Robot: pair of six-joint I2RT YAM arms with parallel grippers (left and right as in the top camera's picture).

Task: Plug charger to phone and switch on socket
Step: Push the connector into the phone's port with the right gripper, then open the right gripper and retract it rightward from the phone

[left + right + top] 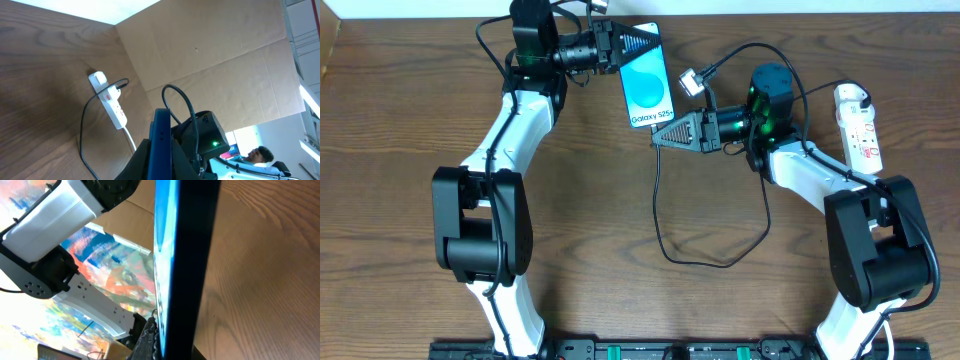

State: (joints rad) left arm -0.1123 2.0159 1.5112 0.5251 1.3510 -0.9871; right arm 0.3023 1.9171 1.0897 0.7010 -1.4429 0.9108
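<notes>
- While the left gripper (638, 44) is clenched on the top end of the phone (648, 90), the phone's lit blue-turquoise screen faces up toward the overhead camera, with the dark text at the end farthest from those fingers.
- From the left wrist camera the phone (161, 142) shows edge-on, a thin blue slab standing between that gripper's two fingers.
- At the phone's other end, the right gripper (660, 140) points its tip at the middle of the bottom edge, under the dark text.
- The right fingers are drawn together to a point and grasp the charger (657, 195) near its plug end; the black cable leaves from right at the fingertips.
- I cannot tell whether the plug tip is in the phone's port; it is hidden between the fingers and the frame.
- From the right wrist camera the phone (190, 255) fills the view as a dark frame edge with a sliver of blue screen, very close to the dark fingers (147, 340) at the bottom.
- Below the right fingers the cable drops to the table (400, 150), loops wide and runs back past the right arm.
- The socket (861, 130) lies flat, well apart from both grippers, behind the right arm's wrist, red marks along its top.
- In the left wrist view the black cable (82, 135) reaches the socket (112, 102) near one end; the switch position is too small to read.
</notes>
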